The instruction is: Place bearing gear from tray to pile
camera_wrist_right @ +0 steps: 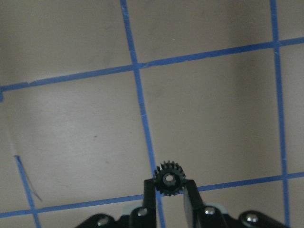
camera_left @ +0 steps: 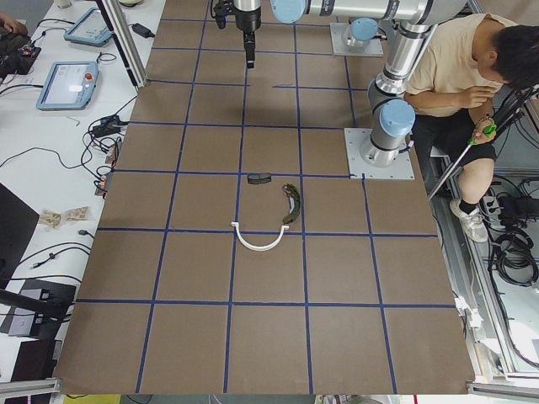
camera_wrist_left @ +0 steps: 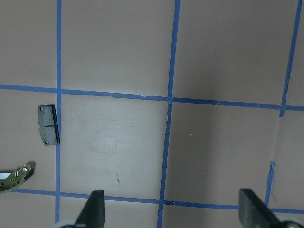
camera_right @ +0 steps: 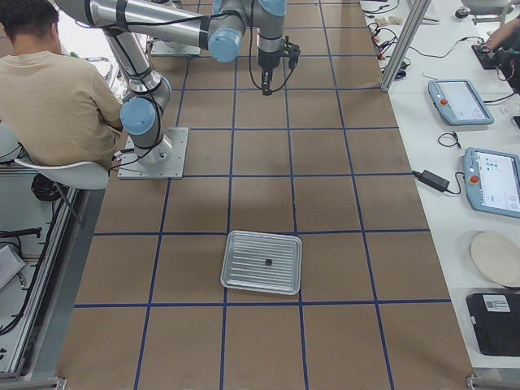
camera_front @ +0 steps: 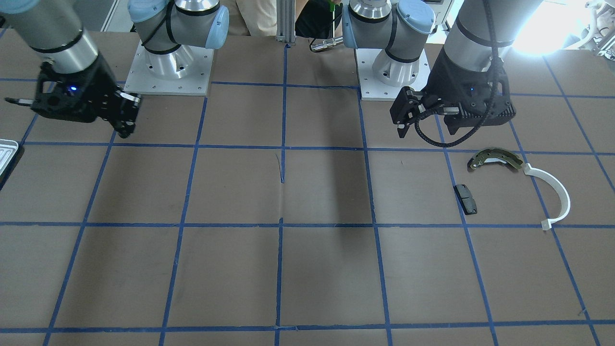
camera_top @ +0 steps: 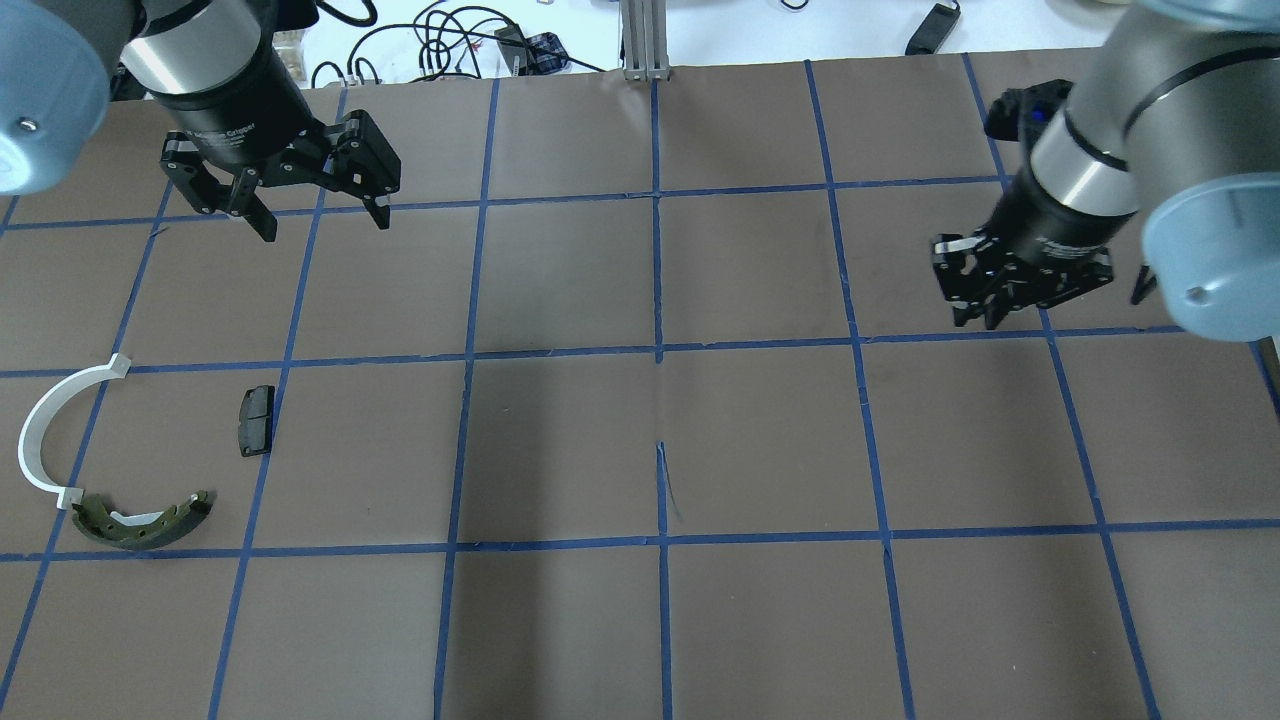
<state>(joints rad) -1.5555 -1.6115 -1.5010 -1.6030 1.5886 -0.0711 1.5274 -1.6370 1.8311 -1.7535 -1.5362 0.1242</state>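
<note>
My right gripper (camera_wrist_right: pixel 169 191) is shut on a small black toothed bearing gear (camera_wrist_right: pixel 169 177) and holds it above the brown table; it also shows in the overhead view (camera_top: pixel 985 310). The silvery ribbed tray (camera_right: pixel 244 280) lies on the table with one small dark part (camera_right: pixel 267 262) on it; only its corner (camera_front: pixel 7 151) shows in the front view. The pile is the olive brake shoe (camera_top: pixel 140 522), the white arc (camera_top: pixel 45 430) and the black pad (camera_top: pixel 256 420). My left gripper (camera_top: pixel 315 215) is open and empty, beside the pile.
Blue tape lines divide the brown table into squares. The two arm bases (camera_front: pixel 168 67) stand on white plates at the robot's edge. A seated person (camera_left: pixel 463 76) is beside the bases. Cables and tablets (camera_right: pixel 459 101) lie beyond the table's far edge.
</note>
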